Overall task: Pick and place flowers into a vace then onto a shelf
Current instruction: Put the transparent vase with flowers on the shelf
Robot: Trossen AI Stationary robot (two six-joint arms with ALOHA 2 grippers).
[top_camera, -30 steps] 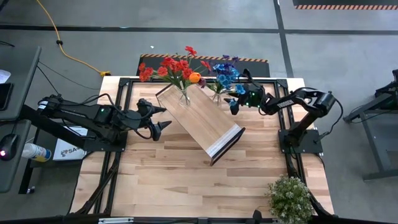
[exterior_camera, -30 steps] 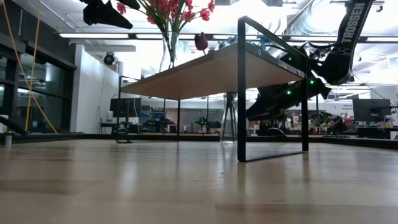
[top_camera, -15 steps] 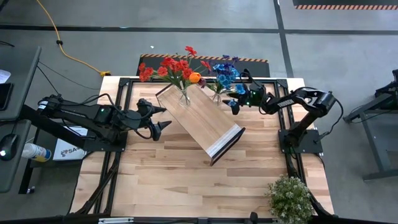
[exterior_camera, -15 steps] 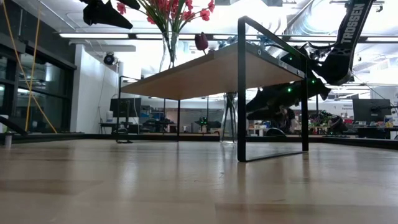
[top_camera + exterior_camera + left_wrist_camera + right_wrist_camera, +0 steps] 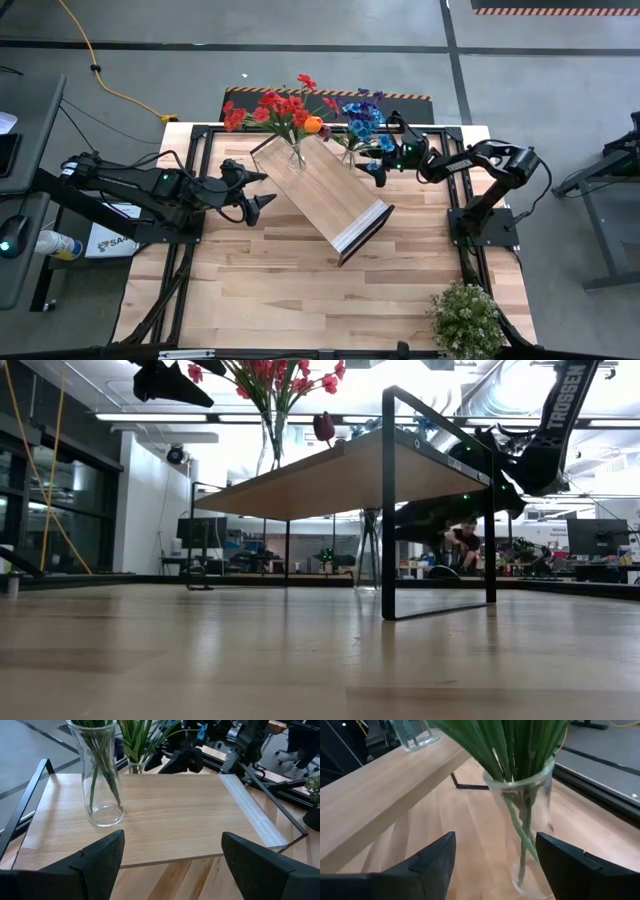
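High view: shelf (image 5: 322, 193) lies slantwise at the tabletop (image 5: 300, 290) centre; red flowers (image 5: 280, 110) in a clear vase (image 5: 297, 153) on its upper-left end; blue flowers (image 5: 360, 118) just right of it.
High view, arms: left gripper (image 5: 258, 190), jaws open, left of the shelf; right gripper (image 5: 377, 163), jaws open around nothing, beside the blue flowers.
Low view: shelf fills the upper middle.
Left wrist view: vase at upper left on the shelf.
Right wrist view: second vase (image 5: 527, 820) of green stems on the tabletop, ahead of the parted fingers (image 5: 432, 860).
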